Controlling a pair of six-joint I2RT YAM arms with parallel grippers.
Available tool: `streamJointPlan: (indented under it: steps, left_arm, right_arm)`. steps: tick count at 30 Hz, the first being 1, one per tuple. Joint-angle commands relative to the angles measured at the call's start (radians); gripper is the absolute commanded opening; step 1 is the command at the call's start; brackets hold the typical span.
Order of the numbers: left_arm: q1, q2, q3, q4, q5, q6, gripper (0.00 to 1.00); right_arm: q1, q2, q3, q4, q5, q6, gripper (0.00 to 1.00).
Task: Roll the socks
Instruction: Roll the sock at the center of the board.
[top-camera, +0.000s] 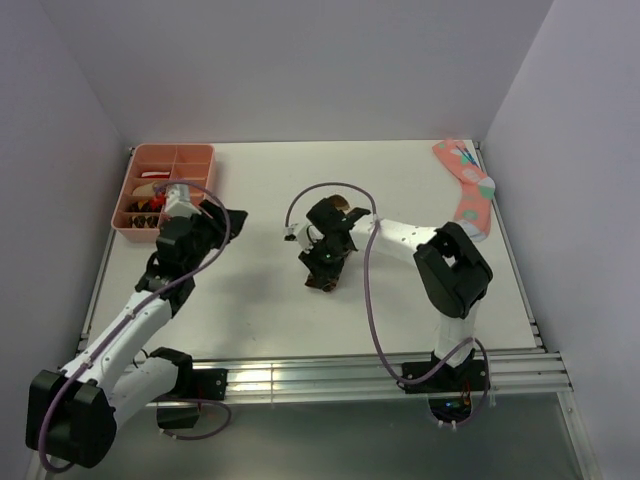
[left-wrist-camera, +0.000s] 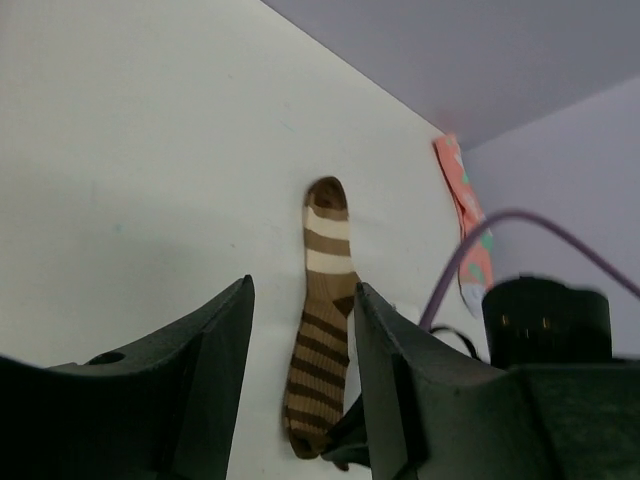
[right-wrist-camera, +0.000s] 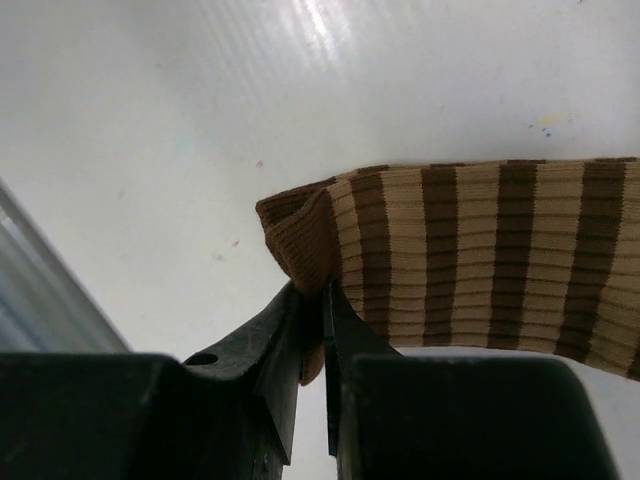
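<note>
Pinches with the right pincer (right-wrist-camera: 312, 300) the brown cuff of the brown-and-tan striped sock (right-wrist-camera: 480, 260), stretched on the table (top-camera: 260, 310) near its middle, toe pointing far. Holds the left pincer (left-wrist-camera: 302, 290) spread and empty at the left, beside the pink tray (top-camera: 150, 148).

Robot lab cell: bare white surface (top-camera: 255, 315) boxed by plain lilac walls (top-camera: 300, 60), white-and-black robot arms (top-camera: 125, 330) bolted to aluminium rail (top-camera: 330, 372).

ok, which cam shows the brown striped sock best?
Left wrist: the brown striped sock lies nearly full length, toe to cuff. Right wrist shows only the cuff end, pinched in the right end effector. Top external: mostly hidden under that arm.
</note>
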Motion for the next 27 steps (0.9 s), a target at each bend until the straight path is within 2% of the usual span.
streamJointPlan:
  steps: [1,4,9,17,22,27]
  left_arm:
    - [-0.098,-0.029,-0.068,0.185,-0.006,0.060,0.50]
    - [-0.173,-0.037,-0.155,0.317,-0.007,0.080,0.50]
    - [-0.217,-0.023,-0.289,0.573,0.042,0.103,0.47]
    - [-0.368,0.146,-0.395,0.872,0.087,0.201,0.43]
    - [-0.431,0.271,-0.395,0.954,0.152,0.262,0.41]
    - [-0.449,0.365,-0.397,1.007,0.244,0.290,0.44]
  right_arm:
    - [-0.044,0.022,0.069,-0.162,-0.214,-0.084,0.17]
    - [-0.073,0.062,0.100,-0.233,-0.278,-0.105,0.16]
    - [-0.111,0.161,0.139,-0.324,-0.353,-0.141,0.16]
    - [-0.177,0.281,0.195,-0.409,-0.423,-0.127,0.16]
    - [-0.205,0.312,0.213,-0.457,-0.447,-0.151,0.15]
    - [-0.217,0.332,0.221,-0.477,-0.461,-0.173,0.15]
